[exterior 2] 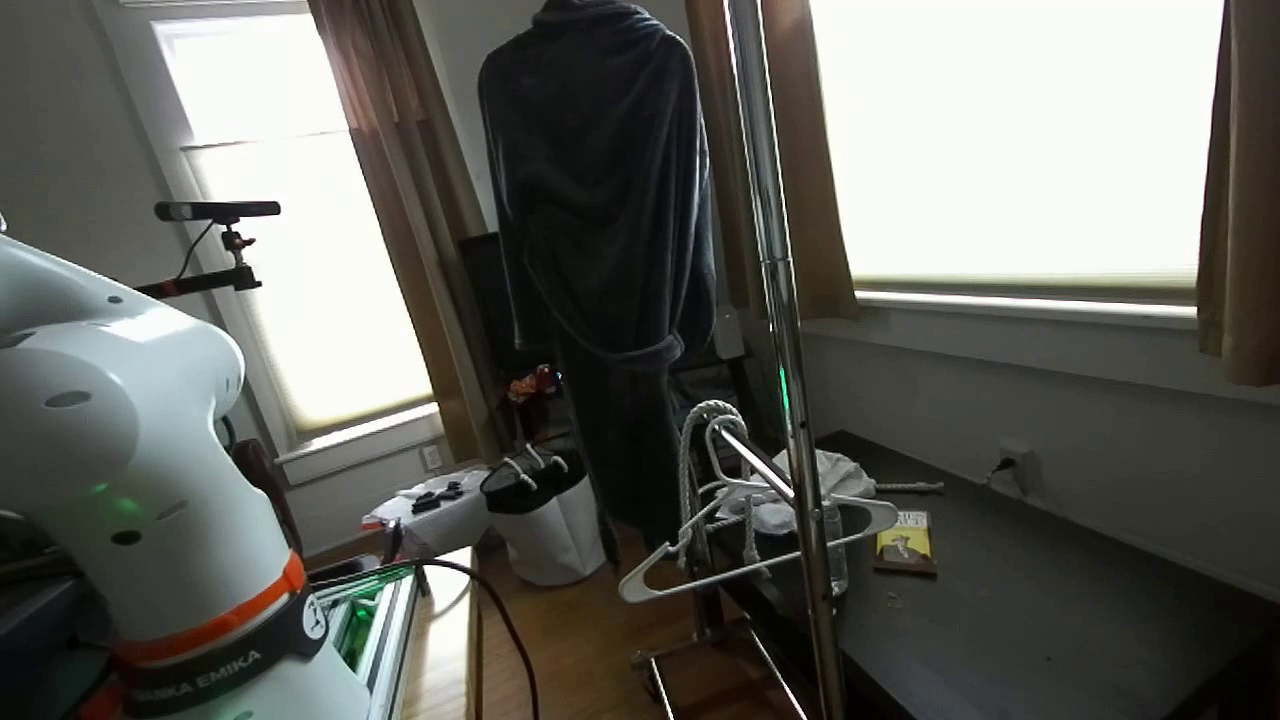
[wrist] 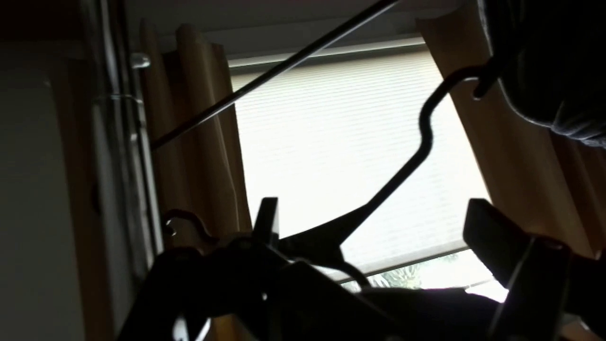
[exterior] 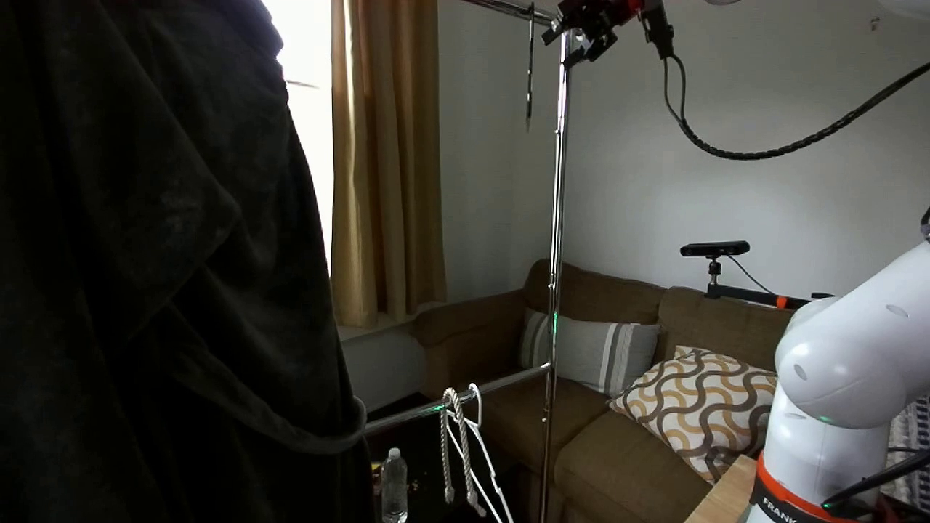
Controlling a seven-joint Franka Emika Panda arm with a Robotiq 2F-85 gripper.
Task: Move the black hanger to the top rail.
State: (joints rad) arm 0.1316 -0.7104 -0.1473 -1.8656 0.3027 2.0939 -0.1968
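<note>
The black hanger (exterior: 530, 80) shows edge-on in an exterior view. It hangs down from the silver top rail (exterior: 507, 7), close to the corner post, with its top end at the rail. In the wrist view the hanger (wrist: 322, 234) is a dark outline. Its neck lies between my fingers, nearer the left finger; I cannot tell whether they touch. My gripper (exterior: 565, 45) is at the rack's upper corner, beside the hanger. In the wrist view the gripper (wrist: 374, 218) has its fingers wide apart. The hook is partly lost against the dark robe.
A chrome post (exterior: 558, 189) stands right by the gripper. A dark robe (exterior 2: 600, 180) hangs farther along the rack. White hangers (exterior 2: 740, 578) and a rope hang on the lower crossbar (exterior: 508, 379). A sofa (exterior: 603, 283) stands behind.
</note>
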